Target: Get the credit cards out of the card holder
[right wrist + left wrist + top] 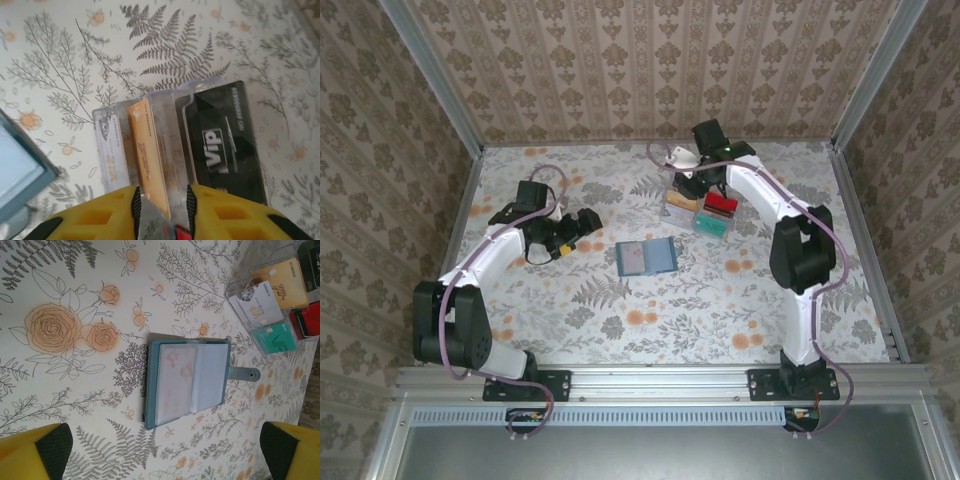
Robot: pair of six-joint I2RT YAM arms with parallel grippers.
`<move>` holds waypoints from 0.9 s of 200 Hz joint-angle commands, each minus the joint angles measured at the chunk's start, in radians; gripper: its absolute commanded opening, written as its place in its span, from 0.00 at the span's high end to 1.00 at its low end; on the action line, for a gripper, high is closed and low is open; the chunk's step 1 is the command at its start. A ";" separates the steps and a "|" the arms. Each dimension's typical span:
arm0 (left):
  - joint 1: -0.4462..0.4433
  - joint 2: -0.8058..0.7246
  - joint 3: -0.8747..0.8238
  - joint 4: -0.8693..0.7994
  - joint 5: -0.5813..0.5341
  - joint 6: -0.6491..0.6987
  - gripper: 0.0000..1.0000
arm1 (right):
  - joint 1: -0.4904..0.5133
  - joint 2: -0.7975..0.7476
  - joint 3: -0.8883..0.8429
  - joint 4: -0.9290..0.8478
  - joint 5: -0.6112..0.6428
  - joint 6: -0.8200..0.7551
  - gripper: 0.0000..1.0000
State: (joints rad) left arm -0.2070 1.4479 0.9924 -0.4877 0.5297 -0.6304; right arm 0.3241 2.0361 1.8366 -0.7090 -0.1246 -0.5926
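Note:
The card holder (pixel 645 257) lies open and flat mid-table, a teal bifold (pixel 190 380) with clear pockets, the left one showing a pink-patterned card. The orange-tan credit card (pixel 147 155) stands tilted on edge in a compartment of the clear tray (pixel 170 100), below my right gripper's (pixel 162 205) pads, touching neither. The grey-white credit card (pixel 112 150) stands in the compartment beside it. Both cards also show in the left wrist view, orange (pixel 285 282) and grey-white (pixel 255 307). My left gripper (pixel 582 222) hovers left of the wallet, open wide and holding nothing.
The tray (pixel 700 212) sits at the back right of the wallet and also holds a black VIP card (pixel 225 140), a teal card (pixel 275 337) and a red one (pixel 307 322). Patterned walls close in the table on three sides.

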 commanded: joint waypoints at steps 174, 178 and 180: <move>-0.031 -0.029 -0.066 0.025 -0.069 -0.005 0.00 | 0.408 -0.103 -0.374 0.087 0.125 1.136 0.41; -0.031 -0.028 -0.066 0.025 -0.071 -0.005 0.00 | 0.410 -0.087 -0.361 0.074 0.138 1.139 0.41; -0.031 -0.028 -0.066 0.026 -0.071 -0.005 0.00 | 0.412 -0.081 -0.355 0.070 0.142 1.138 0.41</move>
State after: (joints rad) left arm -0.2302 1.4330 0.9417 -0.4744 0.4698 -0.6312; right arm 0.7197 1.8778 1.4010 -0.5850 -0.0319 0.4789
